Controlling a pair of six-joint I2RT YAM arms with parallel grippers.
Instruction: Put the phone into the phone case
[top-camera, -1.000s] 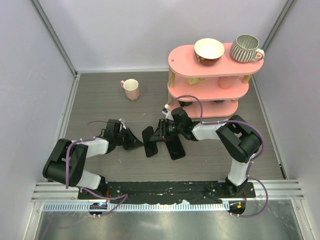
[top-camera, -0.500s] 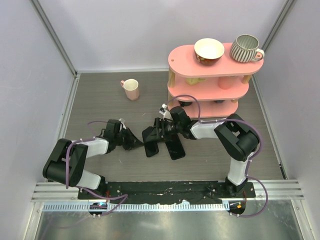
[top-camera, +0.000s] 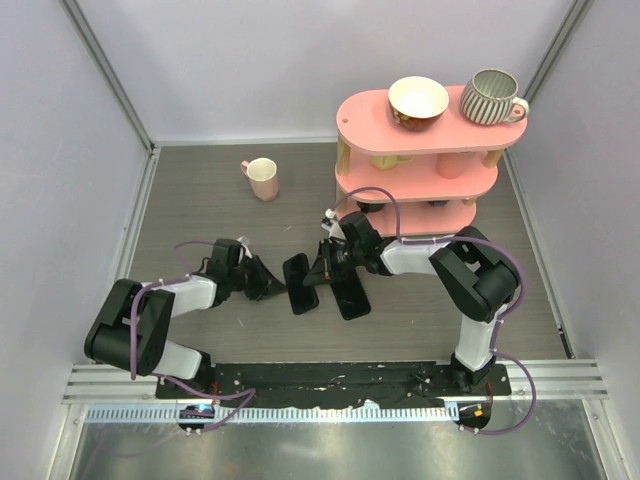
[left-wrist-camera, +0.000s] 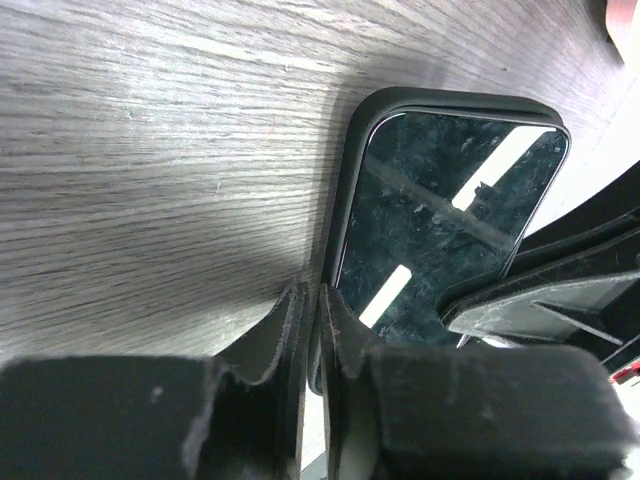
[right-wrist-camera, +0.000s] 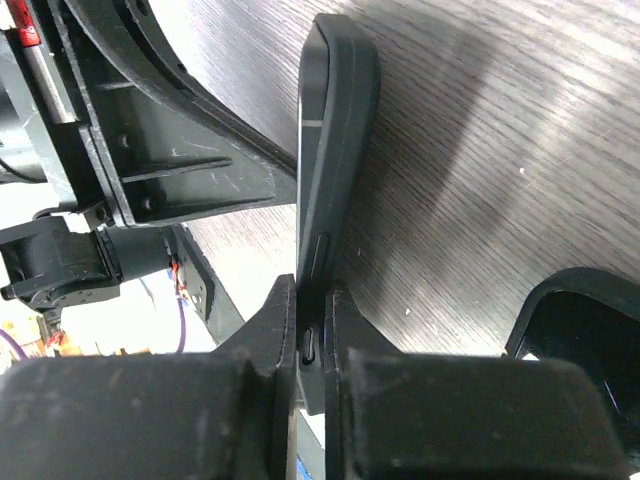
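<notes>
The phone (top-camera: 300, 283), a black slab with a glossy screen (left-wrist-camera: 440, 220) inside a matte dark rim, stands tilted on its edge between the two arms. My left gripper (top-camera: 282, 287) is nearly shut and empty beside its near long edge (left-wrist-camera: 315, 295). My right gripper (top-camera: 321, 271) is shut on the opposite side, its fingers pinching the thin edge (right-wrist-camera: 312, 290) by a side slot. In the right wrist view the phone (right-wrist-camera: 335, 130) rises edge-on above the wood. The phone case (top-camera: 350, 292), a flat black shell, lies on the table just right of the phone, and its rounded corner (right-wrist-camera: 585, 330) shows beside my right fingers.
A pink cup (top-camera: 263, 178) stands at the back left. A pink tiered shelf (top-camera: 370, 112) stands behind the right arm, carrying a bowl (top-camera: 418, 100) and a striped mug (top-camera: 493, 97). Grey walls close the table on three sides.
My right gripper opened wide beside the phone and has shut again on its edge. The left gripper and the case have stayed in place.
</notes>
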